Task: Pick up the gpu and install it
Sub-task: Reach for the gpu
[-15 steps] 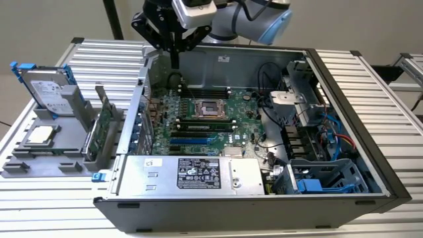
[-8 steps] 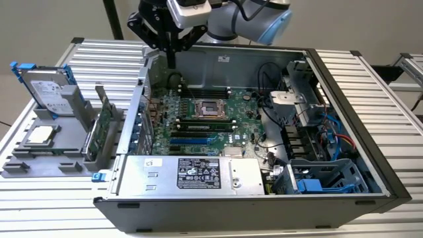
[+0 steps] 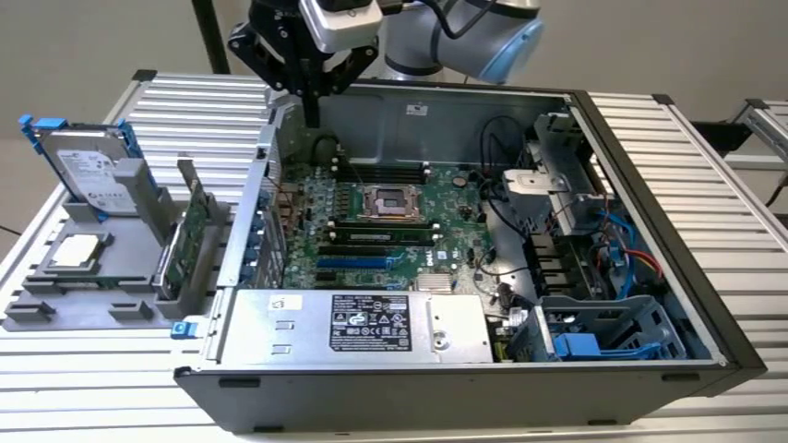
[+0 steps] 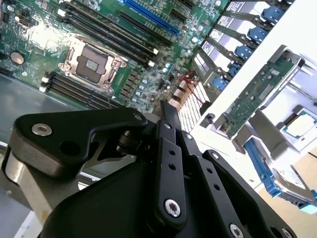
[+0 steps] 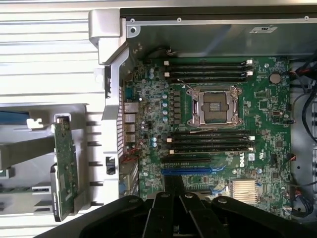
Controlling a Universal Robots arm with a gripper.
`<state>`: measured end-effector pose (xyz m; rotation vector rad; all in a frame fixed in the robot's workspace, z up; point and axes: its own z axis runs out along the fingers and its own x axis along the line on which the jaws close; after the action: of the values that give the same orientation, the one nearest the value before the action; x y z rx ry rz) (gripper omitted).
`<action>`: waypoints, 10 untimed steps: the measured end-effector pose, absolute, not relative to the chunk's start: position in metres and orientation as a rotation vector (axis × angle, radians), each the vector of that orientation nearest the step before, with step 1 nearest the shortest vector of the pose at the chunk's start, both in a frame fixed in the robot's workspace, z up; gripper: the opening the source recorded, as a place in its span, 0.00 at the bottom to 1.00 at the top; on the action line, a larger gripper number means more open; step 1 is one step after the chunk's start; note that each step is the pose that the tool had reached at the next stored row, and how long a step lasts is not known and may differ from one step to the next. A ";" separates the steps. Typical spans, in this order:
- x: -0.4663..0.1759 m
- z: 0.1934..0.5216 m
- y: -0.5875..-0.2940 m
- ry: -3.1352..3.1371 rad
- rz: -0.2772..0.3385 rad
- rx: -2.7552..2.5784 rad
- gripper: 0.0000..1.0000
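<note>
Green gpu upright in rack, closed gripper well apart, above case

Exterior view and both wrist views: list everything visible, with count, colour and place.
computer case: one, dark grey, lying open mid-table
motherboard: one, green, inside the case
power supply: one, silver, inside the case along its near wall
gpu: one, green board side showing, standing on edge in the holder, beside the case
hard drive: one, silver with blue trim, upright in the holder
CPU chip: one, silver, lying flat in the holder
holder: one, grey, at the exterior view's left of the case
table: one, silver slats, under everything
gripper: one, black, shut, empty, above the case's far edge, apart from the gpu
</note>
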<state>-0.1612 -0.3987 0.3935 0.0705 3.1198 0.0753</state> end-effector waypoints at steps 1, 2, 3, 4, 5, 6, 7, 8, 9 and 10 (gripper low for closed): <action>-0.162 0.393 -0.399 3.120 0.075 0.070 0.00; -0.163 0.393 -0.399 3.120 0.075 0.070 0.00; -0.164 0.393 -0.399 3.120 0.075 0.070 0.00; -0.165 0.393 -0.399 3.120 0.075 0.071 0.00; -0.166 0.393 -0.399 3.120 0.075 0.070 0.00; -0.167 0.393 -0.399 3.120 0.075 0.070 0.00; -0.168 0.393 -0.399 3.120 0.075 0.070 0.00; -0.169 0.393 -0.399 3.120 0.075 0.070 0.00; -0.170 0.393 -0.399 3.120 0.075 0.071 0.00; -0.171 0.393 -0.399 3.120 0.075 0.070 0.00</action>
<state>-0.1708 -0.3987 0.3934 0.0705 3.1197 0.0754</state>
